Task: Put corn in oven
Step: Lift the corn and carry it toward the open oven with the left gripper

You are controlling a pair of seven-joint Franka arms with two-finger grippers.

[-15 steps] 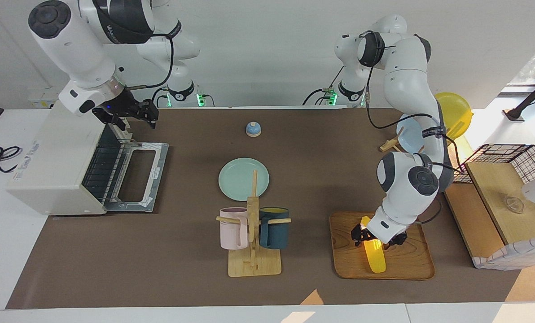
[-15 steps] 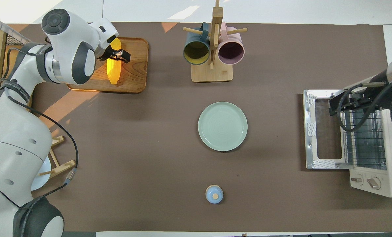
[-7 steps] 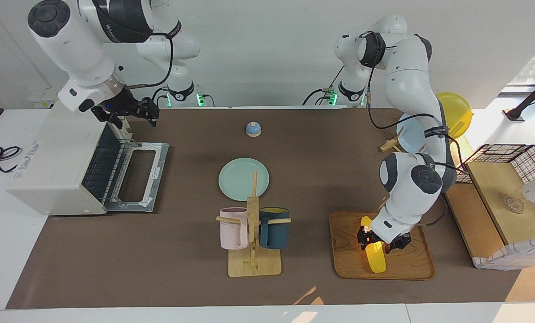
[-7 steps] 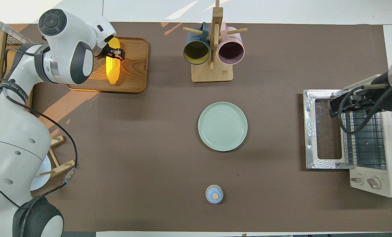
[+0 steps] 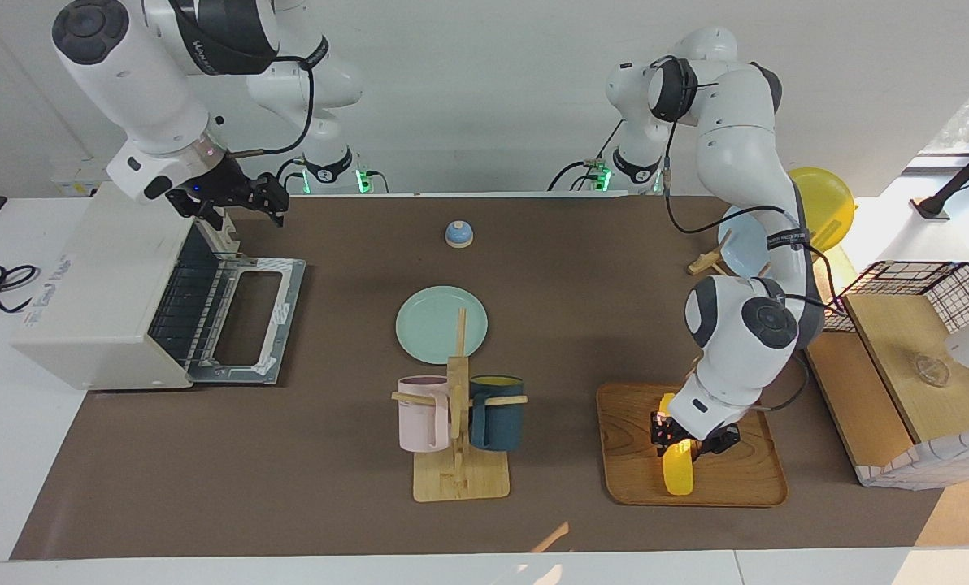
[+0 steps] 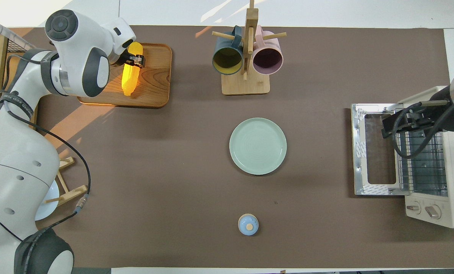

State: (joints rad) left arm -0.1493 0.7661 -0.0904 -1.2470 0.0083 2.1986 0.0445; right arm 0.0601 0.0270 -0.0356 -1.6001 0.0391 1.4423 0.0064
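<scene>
Overhead view shows a wide counter (image 6: 196,198) with a brown mat on top and a white wall by the robots' end. A green plate (image 6: 258,146) sits in the middle. A small blue knob (image 6: 248,224) lies nearer to the robots than the plate. A wooden mug rack (image 6: 246,76) holds a dark blue mug (image 6: 227,59) and a pink mug (image 6: 268,59), farther from the robots than the plate.

The oven (image 5: 94,284) stands at the right arm's end of the counter with its door dropped open. The right pincer (image 5: 236,207) hangs over the top edge of the oven mouth with its fingers wide apart and holds nothing.

The corn (image 6: 130,76) lies on a wooden tray (image 6: 154,87) at the left arm's end. The left pincer (image 5: 684,431) is squeezed tight on the corn near its thick end.

A second ago the left pincer was spread wide around the corn; now it has closed on it. The corn has turned a bit on the tray. The right pincer has hardly moved.
</scene>
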